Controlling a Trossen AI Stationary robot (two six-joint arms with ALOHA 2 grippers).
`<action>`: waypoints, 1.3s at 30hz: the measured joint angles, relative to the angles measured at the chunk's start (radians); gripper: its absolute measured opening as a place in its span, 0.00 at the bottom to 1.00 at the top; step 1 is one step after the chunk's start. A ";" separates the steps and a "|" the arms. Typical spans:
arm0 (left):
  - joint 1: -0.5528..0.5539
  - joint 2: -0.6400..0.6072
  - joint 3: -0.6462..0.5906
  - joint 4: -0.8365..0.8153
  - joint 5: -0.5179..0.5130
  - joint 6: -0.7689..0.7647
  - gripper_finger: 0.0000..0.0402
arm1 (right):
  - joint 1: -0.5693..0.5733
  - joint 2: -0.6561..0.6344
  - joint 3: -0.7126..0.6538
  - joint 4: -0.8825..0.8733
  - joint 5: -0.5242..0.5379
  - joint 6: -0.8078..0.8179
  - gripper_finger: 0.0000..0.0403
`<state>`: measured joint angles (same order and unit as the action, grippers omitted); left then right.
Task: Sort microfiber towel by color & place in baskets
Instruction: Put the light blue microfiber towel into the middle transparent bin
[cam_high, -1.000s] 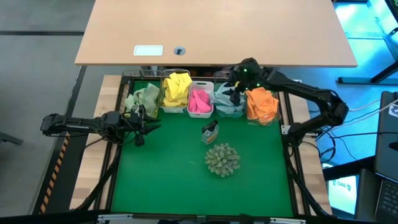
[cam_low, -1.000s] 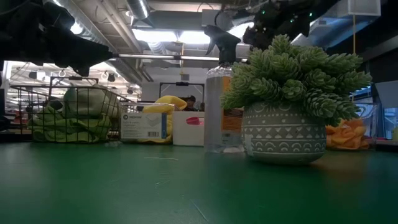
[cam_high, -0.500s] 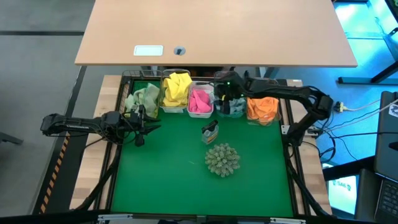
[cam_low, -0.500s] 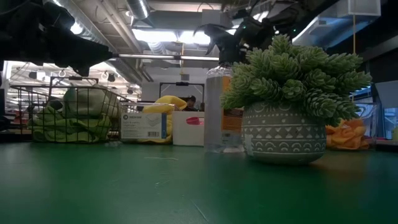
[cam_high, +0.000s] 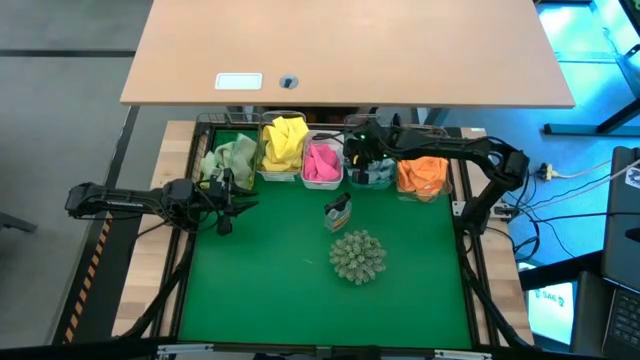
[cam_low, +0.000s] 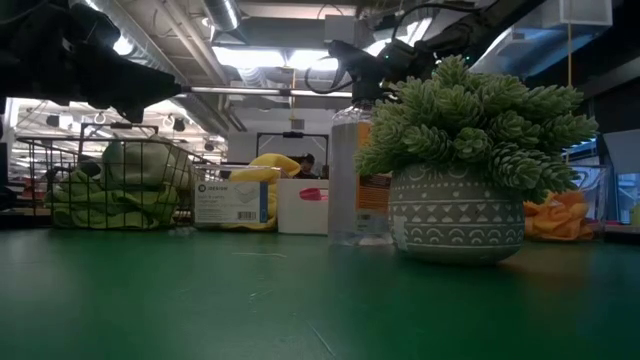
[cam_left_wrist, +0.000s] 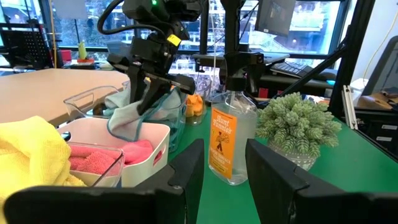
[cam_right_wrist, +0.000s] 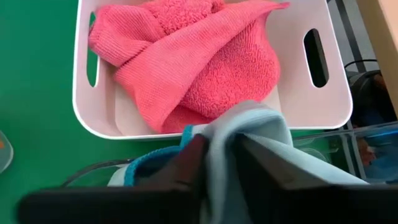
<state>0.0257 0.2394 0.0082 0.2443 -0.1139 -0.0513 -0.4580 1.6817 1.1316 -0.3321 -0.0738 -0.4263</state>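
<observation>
Five bins line the far edge, holding a green towel (cam_high: 232, 158), a yellow towel (cam_high: 285, 145), a pink towel (cam_high: 322, 162) in the white bin (cam_right_wrist: 311, 112), a light blue towel (cam_high: 374, 172) in a clear bin, and an orange towel (cam_high: 424, 173). My right gripper (cam_high: 362, 160) reaches down over the clear bin (cam_left_wrist: 177, 112) and is shut on the light blue towel (cam_left_wrist: 127, 115). My left gripper (cam_left_wrist: 224, 168) waits level at the table's left side, open, with nothing between its fingers. My right gripper pinches a bunched fold of the light blue towel (cam_right_wrist: 219, 155) between its two fingers (cam_right_wrist: 186, 165), coming from above and slanting down. The cloth bulges up past the fingers. One flap hangs slack below them (cam_left_wrist: 124, 127), at the clear bin's side next to the white bin.
A spray bottle (cam_high: 338, 210) stands on the green mat just in front of the white bin. A potted spiky plant (cam_high: 357, 256) sits nearer the table's middle. A wire frame (cam_high: 210, 125) rims the mat's far and side edges.
My right gripper has moved slightly toward the table's left and come down onto the light blue towel in the clear bin, rolling a little as it went.
</observation>
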 joint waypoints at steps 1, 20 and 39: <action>0.000 0.000 0.000 0.000 0.000 0.000 0.28 | 0.000 0.000 0.000 0.000 0.000 0.000 0.18; 0.000 0.000 0.000 0.000 0.000 0.000 0.28 | -0.001 -0.272 0.001 -0.207 0.182 0.005 0.02; 0.000 0.000 0.000 0.000 0.000 0.001 0.28 | -0.085 -0.297 -0.336 0.035 0.138 0.195 0.01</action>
<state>0.0254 0.2394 0.0082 0.2443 -0.1138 -0.0505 -0.5434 1.3849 0.7955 -0.2974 0.0642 -0.2317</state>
